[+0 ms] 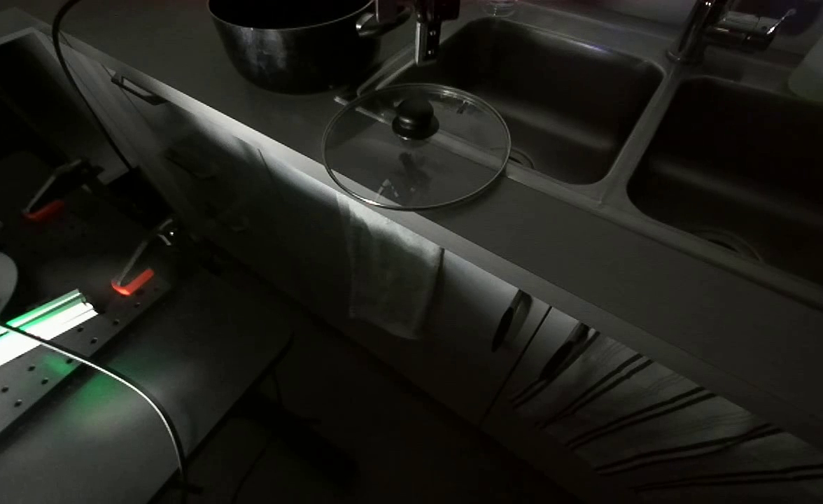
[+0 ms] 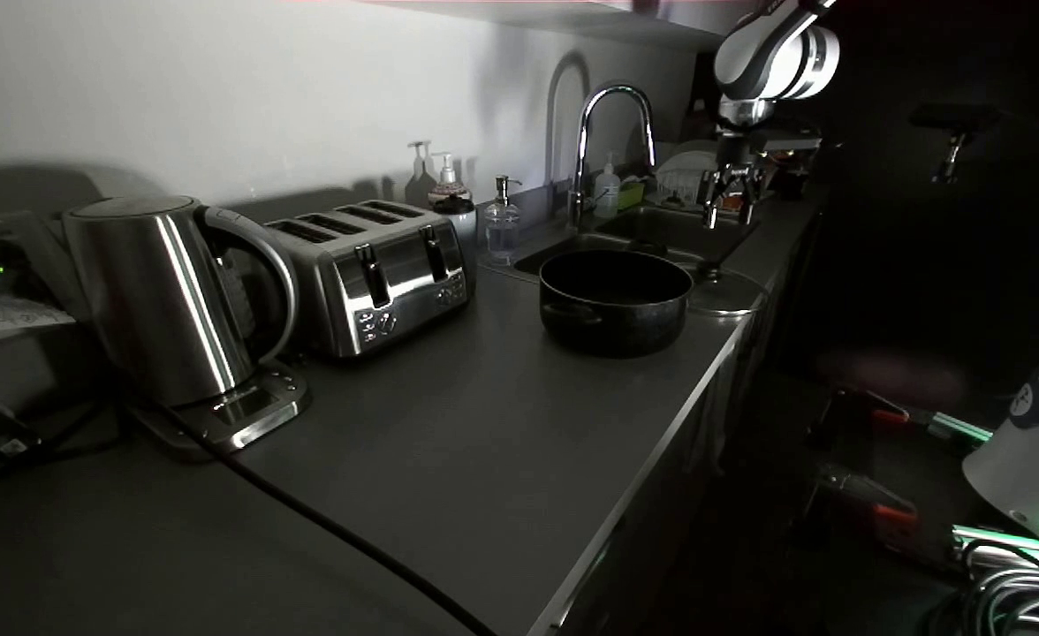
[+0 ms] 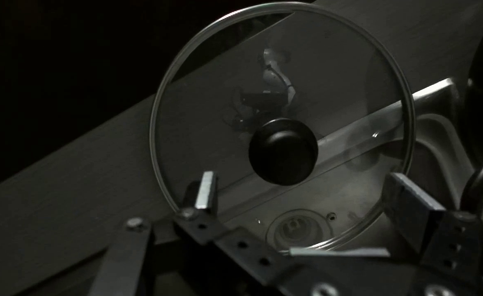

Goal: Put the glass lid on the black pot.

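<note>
Glass lid: lies top side up in an exterior view, right of and nearer than the black pot, close to it but apart; its rim overlaps the countertop's front edge and, opposite, the left basin of the double sink.
Lid knob: black, round, at the middle of the glass.
Pot stance: upright, mouth open, a short side handle showing on its near left in an exterior view.
Robotiq gripper: hangs pointing down, higher than the lid and apart from it; fingers spread wide, holding nothing.
Panda arm: comes down from the upper right in an exterior view.
Chrome faucet: arched, on the sink's far side.
Four-slot toaster: left of the pot.
Electric kettle: on its base, left of the toaster and nearer.
Towel: hanging below the countertop edge.
</note>
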Controlling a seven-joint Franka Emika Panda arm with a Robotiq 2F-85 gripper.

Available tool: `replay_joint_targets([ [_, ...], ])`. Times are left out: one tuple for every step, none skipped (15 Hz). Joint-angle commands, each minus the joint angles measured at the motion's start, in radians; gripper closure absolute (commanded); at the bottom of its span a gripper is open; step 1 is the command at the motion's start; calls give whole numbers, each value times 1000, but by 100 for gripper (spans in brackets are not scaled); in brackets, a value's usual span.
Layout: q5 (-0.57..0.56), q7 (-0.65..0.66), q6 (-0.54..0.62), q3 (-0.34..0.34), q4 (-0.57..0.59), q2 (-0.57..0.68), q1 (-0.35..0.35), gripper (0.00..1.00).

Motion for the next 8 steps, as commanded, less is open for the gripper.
replay_joint_targets([
  [20, 27, 31, 3, 50, 74, -13, 0],
  [18, 31, 41, 3, 55, 86, -15, 0],
  [12, 37, 52, 4, 58, 100, -15, 0],
  [7, 44, 64, 4, 61, 112, -15, 0],
  [4, 49, 72, 5, 63, 123, -14, 0],
  [2, 53, 80, 5, 66, 132, -14, 0],
  [-4, 57, 87, 6, 66, 142, -12, 0],
  [-7, 60, 93, 7, 67, 149, -11, 0],
])
